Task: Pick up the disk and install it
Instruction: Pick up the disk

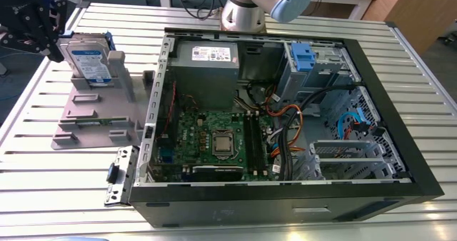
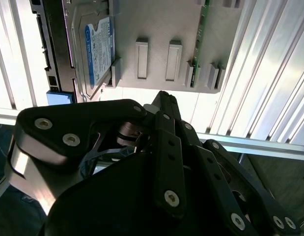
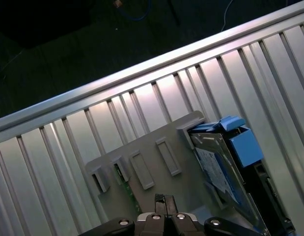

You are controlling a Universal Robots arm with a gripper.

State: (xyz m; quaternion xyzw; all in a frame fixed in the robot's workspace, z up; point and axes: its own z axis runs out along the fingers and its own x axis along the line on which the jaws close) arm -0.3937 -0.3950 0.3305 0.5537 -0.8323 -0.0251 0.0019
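disk stood on edge in a grey holder near the table's far corner at the exterior view's left, with the gripper just beside it, apparently not touching; whether the claw was spread or pressed together could not be told. it looked stiff, dense and smooth-faced, prone to slip and sensitive to knocks, so its exposed upper part, pinched squarely across both flat faces, seemed the safest hold.
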